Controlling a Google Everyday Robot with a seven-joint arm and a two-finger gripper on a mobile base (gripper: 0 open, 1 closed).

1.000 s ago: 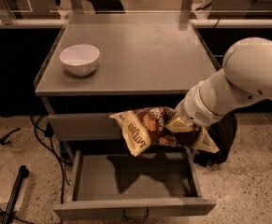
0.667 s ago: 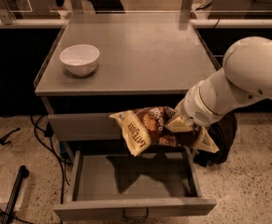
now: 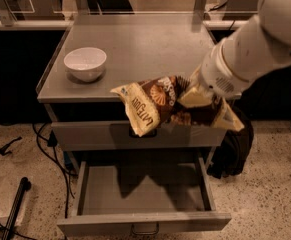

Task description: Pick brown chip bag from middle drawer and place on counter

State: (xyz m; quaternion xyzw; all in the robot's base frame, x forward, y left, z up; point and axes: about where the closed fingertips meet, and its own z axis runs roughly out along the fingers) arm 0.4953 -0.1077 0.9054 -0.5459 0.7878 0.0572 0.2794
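The brown chip bag (image 3: 157, 104) hangs in the air at the counter's front edge, above the open middle drawer (image 3: 142, 196), which has nothing in it. My gripper (image 3: 195, 96) is shut on the bag's right side; its cream fingers (image 3: 197, 96) press into the crinkled foil. The white arm comes in from the upper right. The counter (image 3: 145, 49) is the grey metal top just behind the bag. The drawer's small handle (image 3: 145, 229) shows low on its front.
A white bowl (image 3: 85, 63) stands on the counter's left side. A shut drawer (image 3: 85, 134) sits above the open one, its handle partly hidden by the bag. Cables (image 3: 50, 149) and a dark rod (image 3: 15, 206) lie on the floor at left. A dark bag (image 3: 232, 149) stands right of the cabinet.
The gripper has lifted the chip bag higher, from in front of the upper drawer to the level of the counter's front edge.
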